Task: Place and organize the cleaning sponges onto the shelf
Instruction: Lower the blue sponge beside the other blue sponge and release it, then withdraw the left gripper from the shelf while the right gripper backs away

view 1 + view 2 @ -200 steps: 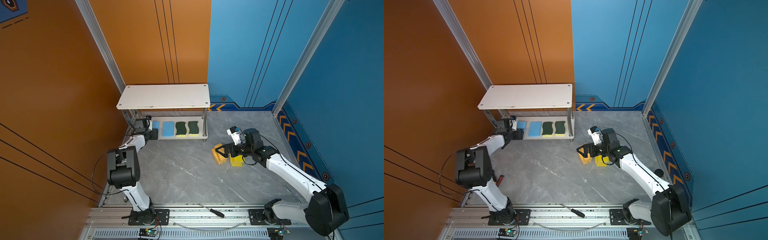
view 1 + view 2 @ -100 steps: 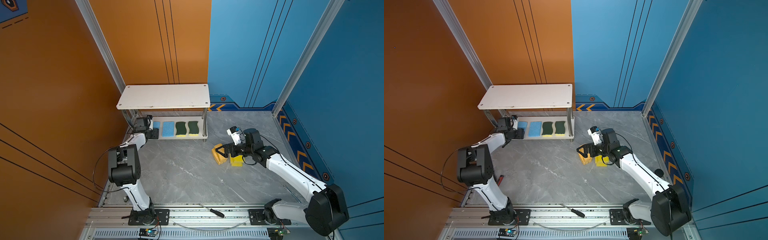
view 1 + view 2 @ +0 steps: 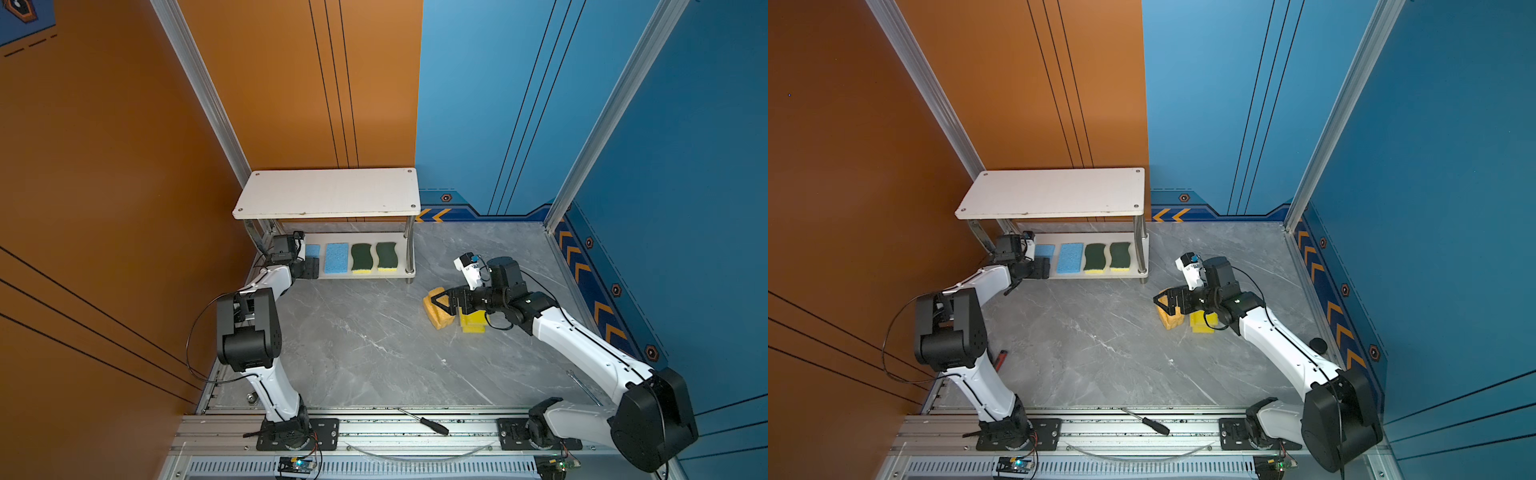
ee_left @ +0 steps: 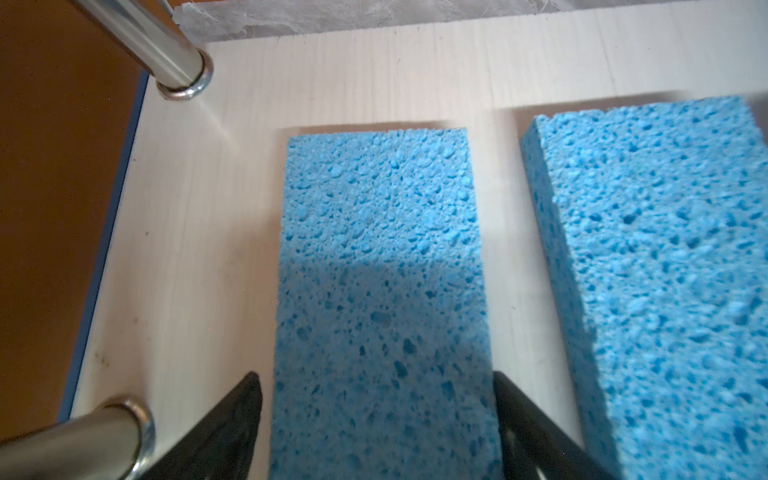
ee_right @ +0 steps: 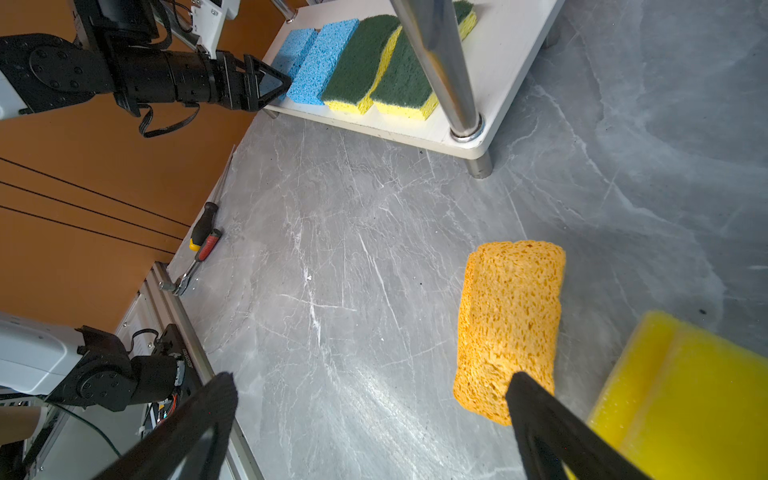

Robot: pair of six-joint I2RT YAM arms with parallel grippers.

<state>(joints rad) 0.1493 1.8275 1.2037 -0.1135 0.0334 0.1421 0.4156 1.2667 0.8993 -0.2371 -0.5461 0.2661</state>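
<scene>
Falls to the nearer right gripper (image 3: 441,302), spread wide and empty. Finds the orange sponge (image 3: 441,321) on the floor at its six o'clock in both top views, long axis eleven to five; places it outside the jaws, beside one finger (image 5: 536,415), only by the right wrist view. Leaves the left gripper (image 4: 376,374) parted astride a light blue sponge (image 4: 382,249) at the shelf's (image 4: 187,249) nine o'clock end.

Light blue sponges (image 3: 336,257), dark-green-on-yellow sponges (image 3: 360,258), orange sponge (image 5: 509,324), yellow sponges (image 5: 685,395), white shelf (image 3: 328,193), grey veined tabletop (image 3: 374,340)
</scene>
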